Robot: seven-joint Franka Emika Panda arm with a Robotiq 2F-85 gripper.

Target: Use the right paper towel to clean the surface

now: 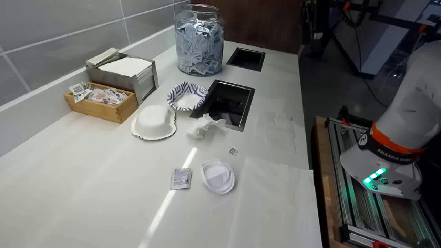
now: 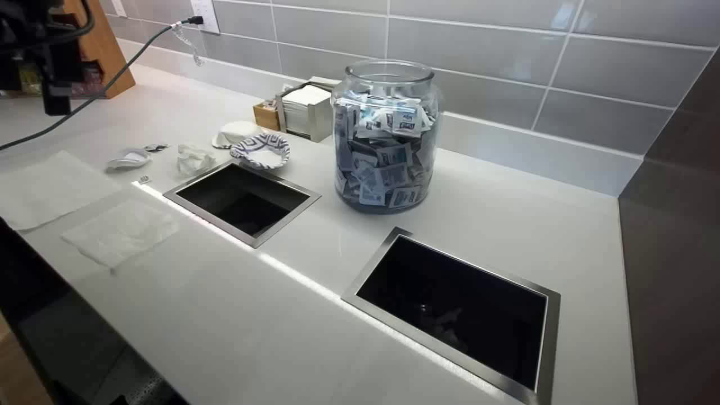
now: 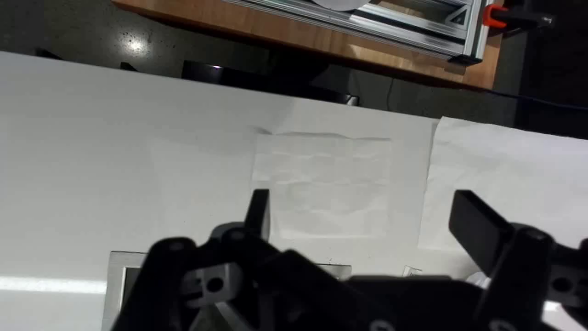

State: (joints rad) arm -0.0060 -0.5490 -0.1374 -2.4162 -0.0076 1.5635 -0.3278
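A smaller, thin, creased white paper towel lies flat on the white counter; it shows in both exterior views. A larger white sheet lies beside it along the counter edge, also in both exterior views. In the wrist view my gripper is open and empty, above the counter, its fingers spread around the smaller towel's picture. A black part hangs at the top left of an exterior view; it is the gripper. A crumpled white towel lies by a bin opening.
Two square openings are cut into the counter. A patterned bowl, an upturned bowl, a paper cup and packets lie around. A glass jar, napkin holder and wooden box stand near the wall.
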